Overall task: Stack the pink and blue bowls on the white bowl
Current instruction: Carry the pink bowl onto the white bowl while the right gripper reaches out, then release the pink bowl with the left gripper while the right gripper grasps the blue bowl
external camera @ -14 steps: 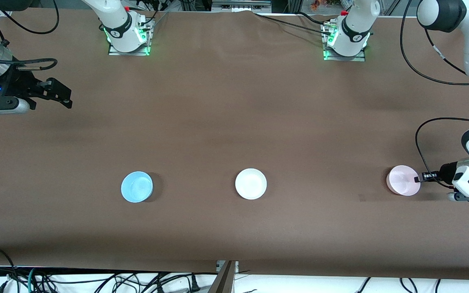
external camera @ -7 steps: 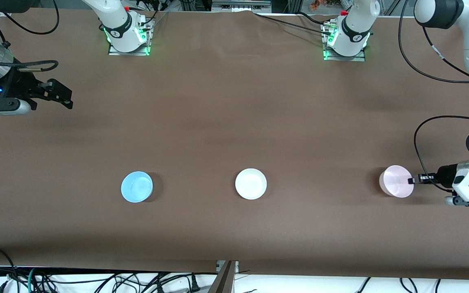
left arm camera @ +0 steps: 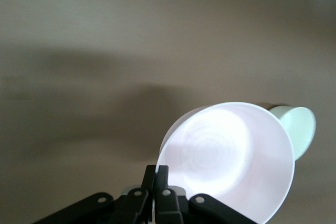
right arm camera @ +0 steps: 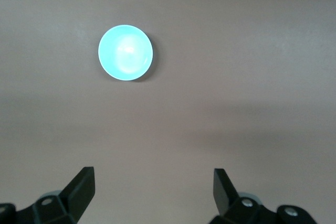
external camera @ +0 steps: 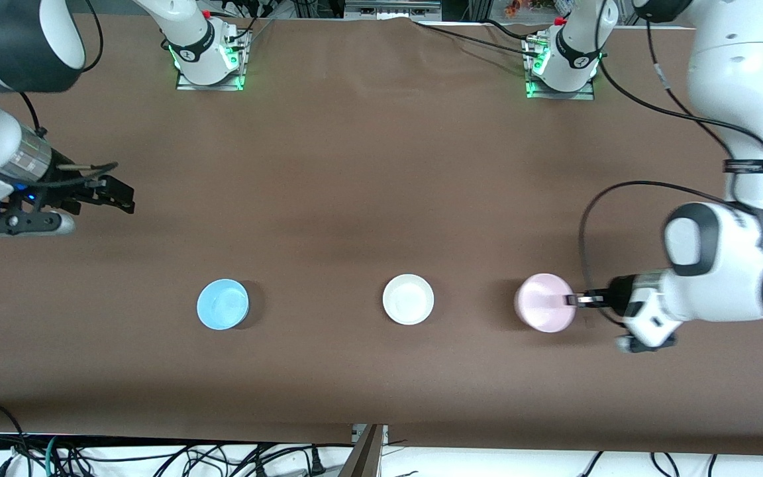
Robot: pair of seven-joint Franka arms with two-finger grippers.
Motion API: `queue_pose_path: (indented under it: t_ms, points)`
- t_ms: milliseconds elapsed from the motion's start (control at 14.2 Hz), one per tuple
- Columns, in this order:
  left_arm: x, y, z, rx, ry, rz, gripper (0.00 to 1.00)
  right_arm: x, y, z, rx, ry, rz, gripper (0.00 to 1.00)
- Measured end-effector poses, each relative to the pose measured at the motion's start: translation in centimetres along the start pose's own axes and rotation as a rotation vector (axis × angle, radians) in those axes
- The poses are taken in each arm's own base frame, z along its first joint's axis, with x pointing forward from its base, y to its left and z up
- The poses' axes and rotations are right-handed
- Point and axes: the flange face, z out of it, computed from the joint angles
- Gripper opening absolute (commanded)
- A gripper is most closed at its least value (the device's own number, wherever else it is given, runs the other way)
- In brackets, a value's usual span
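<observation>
My left gripper (external camera: pixel 573 299) is shut on the rim of the pale pink bowl (external camera: pixel 544 303) and holds it tilted over the bare table, between the white bowl (external camera: pixel 408 299) and the left arm's end. In the left wrist view the fingers (left arm camera: pixel 163 174) pinch the pink bowl (left arm camera: pixel 226 156) at its edge, and the white bowl (left arm camera: pixel 300 127) shows just past it. The light blue bowl (external camera: pixel 222 304) stands beside the white one, toward the right arm's end. My right gripper (external camera: pixel 120 195) hangs open and empty over the table at that end. Its wrist view shows the blue bowl (right arm camera: pixel 125 52) ahead of the gripper (right arm camera: pixel 152 187).
Both arm bases (external camera: pixel 208 63) (external camera: pixel 560 69) stand at the table's back edge, with cables trailing from them. More cables (external camera: pixel 156 457) lie off the table's front edge. The brown table (external camera: pixel 355 199) carries only the three bowls.
The left gripper has carried the pink bowl from the left arm's end toward the white bowl. The right arm has swung in and its gripper has shifted slightly toward the front camera.
</observation>
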Motion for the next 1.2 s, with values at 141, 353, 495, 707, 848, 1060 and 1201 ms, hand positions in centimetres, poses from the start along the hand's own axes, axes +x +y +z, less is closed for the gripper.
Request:
queue_pose_path:
  t_ms: [141,353,495,707,848,1060,1201]
  points:
    - [-1.1,5.5,1.9,0.001,0.028,-0.018,0.0,0.4,0.0,0.9,0.002,-0.015,-0.002,1.0]
    - [-3.1,12.1,5.9,0.041,0.082,-0.079,0.0,1.6,-0.2,4.0,0.001,-0.052,-0.009,1.0]
    - [-4.4,15.7,9.3,0.045,0.12,-0.114,0.0,2.5,-0.2,5.9,0.002,-0.059,-0.013,1.0]
    - [-5.8,18.4,13.5,0.055,0.145,-0.139,0.0,4.4,-0.4,9.3,0.006,-0.035,-0.032,1.0]
    - [-6.4,19.1,14.9,0.075,0.148,-0.139,0.0,6.1,-0.9,13.7,0.009,-0.026,-0.042,1.0]
    - [-6.6,19.3,15.2,0.084,0.15,-0.14,0.0,7.8,-2.6,20.7,0.015,-0.019,-0.063,1.0]
    - [-6.6,19.3,15.2,0.084,0.149,-0.14,0.0,8.8,-3.5,24.1,0.02,0.018,-0.073,0.99]
